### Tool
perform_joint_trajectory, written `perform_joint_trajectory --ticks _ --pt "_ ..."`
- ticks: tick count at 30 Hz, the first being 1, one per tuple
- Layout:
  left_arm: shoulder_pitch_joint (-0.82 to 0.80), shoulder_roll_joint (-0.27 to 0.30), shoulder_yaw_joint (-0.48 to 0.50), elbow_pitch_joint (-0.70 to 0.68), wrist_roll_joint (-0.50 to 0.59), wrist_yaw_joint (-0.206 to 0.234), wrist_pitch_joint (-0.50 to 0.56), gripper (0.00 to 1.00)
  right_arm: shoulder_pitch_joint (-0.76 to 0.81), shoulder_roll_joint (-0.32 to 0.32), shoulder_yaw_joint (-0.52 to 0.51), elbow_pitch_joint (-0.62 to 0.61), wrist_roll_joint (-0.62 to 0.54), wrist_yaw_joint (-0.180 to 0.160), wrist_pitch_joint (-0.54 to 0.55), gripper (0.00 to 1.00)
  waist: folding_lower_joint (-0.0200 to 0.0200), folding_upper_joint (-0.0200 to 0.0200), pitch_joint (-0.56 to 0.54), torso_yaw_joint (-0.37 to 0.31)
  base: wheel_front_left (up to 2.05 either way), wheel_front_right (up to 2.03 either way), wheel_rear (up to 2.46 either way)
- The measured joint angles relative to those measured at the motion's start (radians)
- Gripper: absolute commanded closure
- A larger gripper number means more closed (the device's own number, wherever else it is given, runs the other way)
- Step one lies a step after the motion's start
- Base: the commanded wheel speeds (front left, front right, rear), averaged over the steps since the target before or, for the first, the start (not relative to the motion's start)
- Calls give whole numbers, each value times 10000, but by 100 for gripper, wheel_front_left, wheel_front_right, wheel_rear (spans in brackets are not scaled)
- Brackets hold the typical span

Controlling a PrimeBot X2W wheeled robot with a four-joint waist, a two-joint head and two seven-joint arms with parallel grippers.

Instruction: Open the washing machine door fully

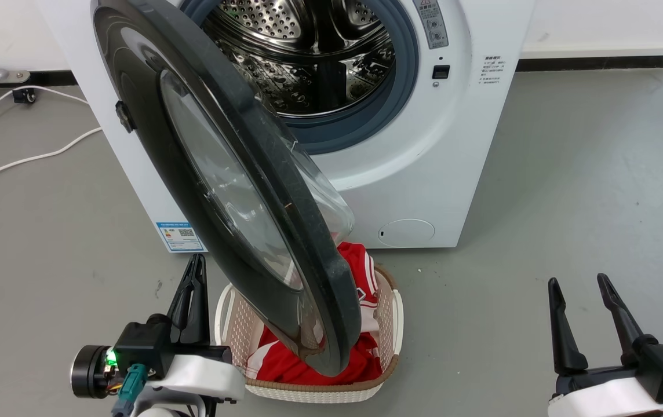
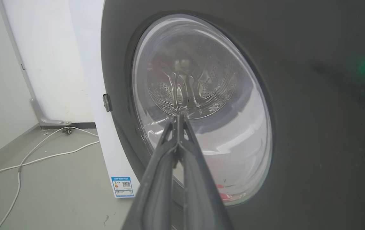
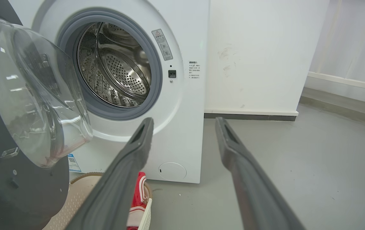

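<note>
Over grey floor (image 1: 569, 174), the washing machine door (image 1: 221, 174) juts outward, hinged left.

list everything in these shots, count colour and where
washing machine: 1, white, against the wall
washing machine door: 1, glossy black with clear glass bowl, partly open, above the basket
drum: 1, steel, inside grey gasket
blue label: 1, low left on machine front
round flap: 1, white, low right on machine front
basket: 1, beige, on floor before the machine
clothing: count unclear, red and white, in basket
cables: at least 2, white, floor at left
left gripper: 1, dark, shut, by door's outer face
right gripper: 1, dark, open, lower right
</note>
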Motion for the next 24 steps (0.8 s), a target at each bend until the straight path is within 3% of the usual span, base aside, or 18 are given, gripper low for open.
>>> perform_joint_trajectory --ticks 8,24 --pt "-364 0 71 -750 -198 -33 0 100 -37 0 -69 21 4 0 -12 0 0 0 -4 46 0 0 0" --pt "-1894 0 -12 -4834 111 144 -2 100 -71 2 -115 15 52 0 -8 0 0 0 45 37 0 0 0"
